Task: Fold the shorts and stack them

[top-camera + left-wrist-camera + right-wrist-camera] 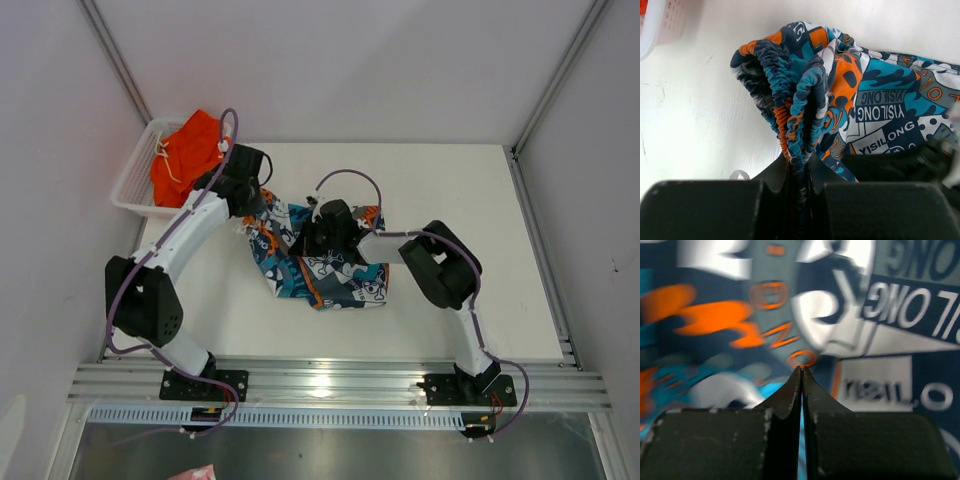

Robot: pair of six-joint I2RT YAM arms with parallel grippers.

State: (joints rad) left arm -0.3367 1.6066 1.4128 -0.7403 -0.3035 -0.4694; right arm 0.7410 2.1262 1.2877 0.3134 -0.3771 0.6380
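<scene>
The printed shorts (325, 270), in blue, teal, orange and white, lie crumpled on the white table (470, 200) between the two arms. My left gripper (260, 206) is at their upper left corner. In the left wrist view it (800, 167) is shut on the gathered elastic waistband (790, 100), which bunches up out of the jaws. My right gripper (318, 243) is over the middle of the printed shorts. In the right wrist view it (802, 371) is shut, tips together, nothing between them, close above the printed cloth (880, 305). The orange shorts (188, 155) with a white drawstring lie heaped in the basket.
A white mesh plastic basket (130, 188) stands at the table's back left corner, just behind my left wrist; its corner (660, 25) shows in the left wrist view. Grey walls close in the table on three sides. A metal rail (330, 380) runs along the near edge.
</scene>
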